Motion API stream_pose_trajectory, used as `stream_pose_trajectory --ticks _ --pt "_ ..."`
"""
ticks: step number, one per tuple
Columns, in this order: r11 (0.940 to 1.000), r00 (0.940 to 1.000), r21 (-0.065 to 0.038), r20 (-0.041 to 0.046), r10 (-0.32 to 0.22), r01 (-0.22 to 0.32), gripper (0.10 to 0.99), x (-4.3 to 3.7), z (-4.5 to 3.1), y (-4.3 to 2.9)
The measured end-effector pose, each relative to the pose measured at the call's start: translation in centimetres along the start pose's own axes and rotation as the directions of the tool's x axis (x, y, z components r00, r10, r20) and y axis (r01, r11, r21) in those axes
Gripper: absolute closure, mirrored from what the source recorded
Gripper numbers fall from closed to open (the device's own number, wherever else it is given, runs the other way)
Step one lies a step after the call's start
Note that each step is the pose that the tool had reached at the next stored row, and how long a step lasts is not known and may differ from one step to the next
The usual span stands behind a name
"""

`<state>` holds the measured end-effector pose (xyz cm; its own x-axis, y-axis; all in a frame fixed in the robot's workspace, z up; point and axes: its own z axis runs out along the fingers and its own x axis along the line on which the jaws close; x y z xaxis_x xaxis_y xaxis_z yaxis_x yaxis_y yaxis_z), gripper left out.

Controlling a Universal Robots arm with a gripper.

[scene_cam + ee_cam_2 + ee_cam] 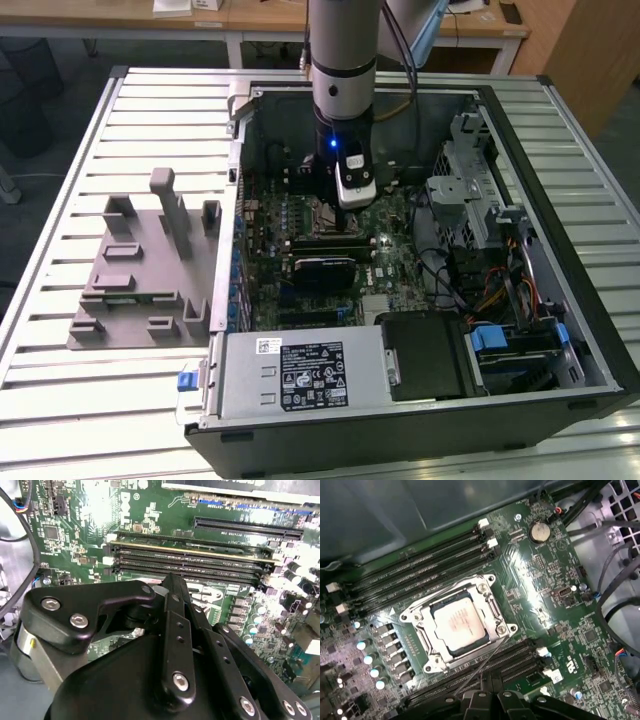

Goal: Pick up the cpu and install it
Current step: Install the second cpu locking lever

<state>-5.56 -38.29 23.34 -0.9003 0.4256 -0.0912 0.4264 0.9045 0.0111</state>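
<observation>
Grey fixture (pixel 140 270) sits on desk (pixel 60 180) at the exterior view's left; PC case (pixel 420 420) right of it. Cpu (pixel 458 627) lies seated in socket frame (pixel 492 615) on mobo. Tool (pixel 170 587) hangs above, holding nothing; jaws shut. Chip prob. light, stiff, fragile underside: grip by edges.

1. An open computer case (pixel 560 200) lies on its side on a slatted metal table (pixel 60 400), its green motherboard (pixel 390 240) exposed.
2. The robot arm (pixel 343 50) reaches straight down into the case, its wrist lit by a small blue light.
3. A grey plastic fixture (pixel 140 270) stands on the table at the exterior view's left.
4. The silver power supply (pixel 300 372) sits along the case's near edge.
</observation>
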Motion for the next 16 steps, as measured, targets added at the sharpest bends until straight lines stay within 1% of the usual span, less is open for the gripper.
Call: stream_pose_trajectory --ticks 3,4,6,7,9,10,13,16 --pt "0.9995 0.9995 -0.004 -0.0009 -0.031 0.031 0.98 0.09 0.2 -0.07" --pt "0.9978 0.9978 -0.008 -0.0014 -0.066 0.066 0.98 0.11 0.34 -0.08" --pt "0.9947 0.9948 -0.012 -0.002 -0.102 0.102 0.98 0.13 0.46 -0.08" --pt "0.9904 0.9905 -0.017 -0.0024 -0.137 0.137 0.98 0.14 0.59 -0.08" --pt "0.9848 0.985 -0.022 -0.0027 -0.173 0.173 0.98 0.15 0.71 -0.08" --pt "0.9777 0.978 -0.026 -0.0028 -0.209 0.209 0.98 0.16 0.84 -0.08" --pt "0.9649 0.9654 -0.034 -0.0026 -0.261 0.261 0.98 0.18 1.02 -0.08" --pt "0.949 0.9498 -0.041 -0.0023 -0.313 0.313 0.98 0.19 1.19 -0.09"
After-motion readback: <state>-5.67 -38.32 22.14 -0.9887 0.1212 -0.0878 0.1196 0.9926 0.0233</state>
